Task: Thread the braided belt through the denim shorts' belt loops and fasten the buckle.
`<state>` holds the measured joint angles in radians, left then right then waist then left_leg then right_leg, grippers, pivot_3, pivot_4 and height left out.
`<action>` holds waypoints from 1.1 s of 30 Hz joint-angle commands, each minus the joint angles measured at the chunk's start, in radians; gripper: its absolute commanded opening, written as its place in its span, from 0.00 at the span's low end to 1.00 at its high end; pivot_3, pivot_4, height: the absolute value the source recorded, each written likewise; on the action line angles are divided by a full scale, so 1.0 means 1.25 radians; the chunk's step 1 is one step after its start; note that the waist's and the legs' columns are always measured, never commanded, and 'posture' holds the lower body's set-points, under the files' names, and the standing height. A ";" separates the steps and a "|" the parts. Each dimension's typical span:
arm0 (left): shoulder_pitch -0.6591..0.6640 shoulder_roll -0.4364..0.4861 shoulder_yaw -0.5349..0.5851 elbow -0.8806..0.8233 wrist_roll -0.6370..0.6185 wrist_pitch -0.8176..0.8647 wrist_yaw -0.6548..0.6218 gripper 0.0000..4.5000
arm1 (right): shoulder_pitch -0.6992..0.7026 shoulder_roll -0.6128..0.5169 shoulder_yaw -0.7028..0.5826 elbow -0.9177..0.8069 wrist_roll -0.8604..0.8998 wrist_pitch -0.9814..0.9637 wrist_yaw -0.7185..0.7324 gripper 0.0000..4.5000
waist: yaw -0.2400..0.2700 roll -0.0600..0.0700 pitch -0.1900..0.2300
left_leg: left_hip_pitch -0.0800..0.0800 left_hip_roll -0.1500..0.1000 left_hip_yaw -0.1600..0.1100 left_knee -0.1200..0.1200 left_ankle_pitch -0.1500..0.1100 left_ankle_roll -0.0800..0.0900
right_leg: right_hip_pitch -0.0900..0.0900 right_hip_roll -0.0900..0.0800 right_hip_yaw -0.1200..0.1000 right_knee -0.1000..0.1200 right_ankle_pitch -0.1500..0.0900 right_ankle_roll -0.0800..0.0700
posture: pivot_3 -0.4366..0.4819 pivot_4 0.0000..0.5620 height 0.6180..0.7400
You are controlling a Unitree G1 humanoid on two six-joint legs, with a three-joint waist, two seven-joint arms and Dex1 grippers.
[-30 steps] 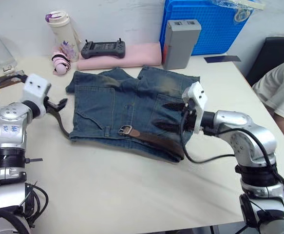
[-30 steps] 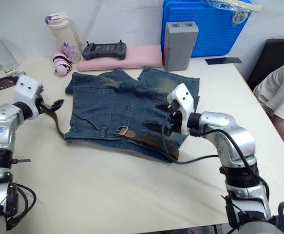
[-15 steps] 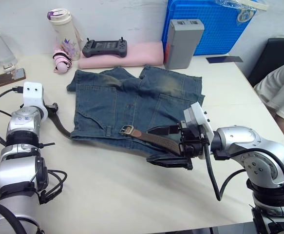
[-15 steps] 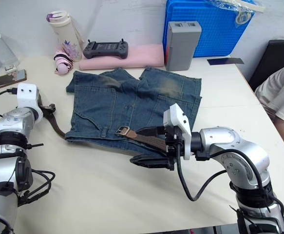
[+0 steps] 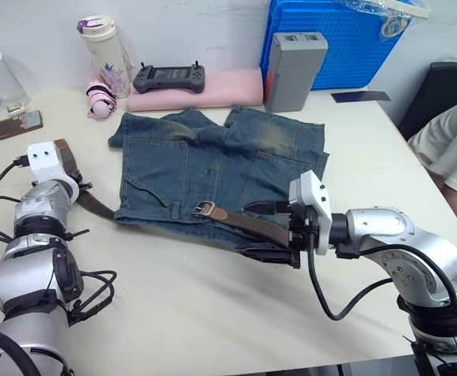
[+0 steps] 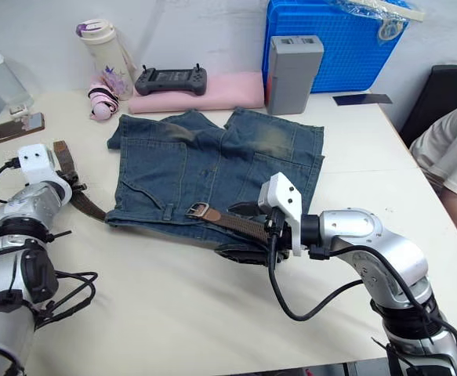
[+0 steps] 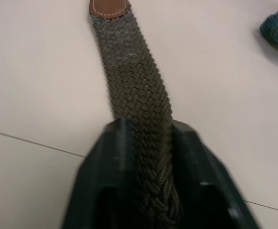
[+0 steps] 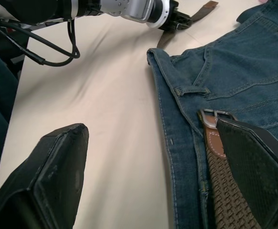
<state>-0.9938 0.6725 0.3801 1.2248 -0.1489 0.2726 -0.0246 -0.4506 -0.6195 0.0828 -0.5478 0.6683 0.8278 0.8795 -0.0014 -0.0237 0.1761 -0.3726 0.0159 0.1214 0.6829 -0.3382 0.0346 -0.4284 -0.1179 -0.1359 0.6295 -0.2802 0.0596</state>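
The denim shorts lie flat mid-table, waistband toward me. The braided belt runs along the waistband from its buckle to the right. Its other stretch comes out at the shorts' left corner and rises to a tan tip. My left gripper is shut on that stretch of braid, left of the shorts. My right gripper is open, its fingers straddling the belted waistband right of the buckle. A belt loop shows on the waistband.
At the back stand a bottle, a black controller on a pink pad, a grey box and a blue crate. A phone lies far left. A person's sleeve is at the right edge.
My left gripper has come down and shut on the belt. My right gripper has drawn back from over the shorts' right side to the waistband.
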 commanded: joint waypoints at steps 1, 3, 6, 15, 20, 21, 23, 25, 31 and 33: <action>0.019 -0.008 0.015 0.002 -0.020 -0.008 -0.013 0.01 | 0.000 -0.004 -0.001 -0.009 -0.001 -0.020 -0.003 1.00 | 0.000 0.000 0.000 | 0.000 0.000 0.000 0.000 0.000 0.000 | 0.000 0.000 0.000 0.000 0.000 0.000 | 0.48 0.27 0.90; 0.014 -0.018 0.030 -0.030 -0.044 -0.051 -0.052 0.01 | 0.000 -0.005 -0.001 -0.007 -0.002 -0.022 -0.003 1.00 | 0.000 0.000 0.000 | 0.000 0.000 0.000 0.000 0.000 0.000 | 0.000 0.000 0.000 0.000 0.000 0.000 | 0.48 0.27 0.90; 0.039 -0.028 0.000 -0.138 -0.033 -0.153 -0.122 0.01 | 0.000 -0.008 -0.004 -0.007 -0.007 -0.023 -0.007 1.00 | 0.002 -0.001 0.000 | 0.000 0.000 0.000 0.000 0.000 0.000 | 0.000 0.000 0.000 0.000 0.000 0.000 | 0.48 0.27 0.90; 0.377 0.020 -0.222 -0.782 0.110 -0.412 -0.353 0.01 | -0.018 -0.027 -0.014 0.004 -0.074 -0.065 -0.045 1.00 | -0.003 -0.001 0.001 | -0.001 0.000 0.001 0.000 -0.001 -0.001 | -0.001 0.001 0.000 -0.002 0.000 0.000 | 0.48 0.27 0.90; 0.508 0.079 -0.277 -0.980 0.103 -0.507 -0.482 0.01 | -0.066 -0.052 0.087 0.080 -0.335 -0.267 -0.115 1.00 | -0.003 0.002 0.003 | 0.001 0.001 0.001 0.000 -0.001 -0.001 | 0.000 0.000 0.002 -0.002 0.000 0.000 | 0.48 0.27 0.90; 0.518 0.085 -0.281 -0.997 0.097 -0.513 -0.498 0.01 | -0.074 -0.053 0.111 0.097 -0.397 -0.326 -0.133 1.00 | -0.003 0.003 0.003 | 0.001 0.001 0.002 0.000 -0.001 -0.001 | 0.000 0.000 0.002 -0.003 0.000 -0.001 | 0.48 0.27 0.90; 0.529 0.095 -0.285 -1.016 0.093 -0.522 -0.525 0.01 | -0.079 -0.054 0.167 0.129 -0.511 -0.446 -0.157 1.00 | -0.003 0.003 0.003 | 0.001 0.001 0.001 0.000 0.000 -0.002 | -0.001 0.000 0.002 -0.002 -0.001 -0.001 | 0.48 0.27 0.90; 0.533 0.099 -0.284 -1.023 0.084 -0.525 -0.549 0.01 | -0.064 -0.038 0.206 0.144 -0.569 -0.513 -0.166 1.00 | -0.003 0.004 0.004 | 0.001 0.002 0.002 0.000 0.000 -0.003 | -0.001 0.000 0.002 -0.002 -0.001 -0.002 | 0.48 0.27 0.90; 0.534 0.099 -0.262 -1.032 0.057 -0.518 -0.576 0.01 | -0.034 0.039 0.270 0.142 -0.626 -0.527 -0.171 1.00 | -0.005 0.004 0.004 | 0.000 0.002 0.002 -0.001 0.000 -0.002 | -0.001 0.001 0.001 -0.001 -0.001 -0.002 | 0.48 0.27 0.90; 0.534 0.094 -0.253 -1.044 0.041 -0.507 -0.578 0.01 | -0.035 0.067 0.275 0.156 -0.649 -0.516 -0.185 1.00 | -0.003 0.004 0.004 | 0.000 0.002 0.002 0.000 0.000 -0.002 | -0.001 0.001 0.001 -0.001 -0.001 -0.002 | 0.48 0.27 0.90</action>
<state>-0.3266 0.7873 0.0260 -0.0322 -0.0570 -0.3672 -0.7457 -0.4842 -0.5484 0.4345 -0.3456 -0.1182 0.1779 0.6715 -0.0056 -0.0188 0.1807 -0.3724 0.0186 0.1228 0.6827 -0.3386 0.0325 -0.4287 -0.1161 -0.1352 0.6286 -0.2813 0.0576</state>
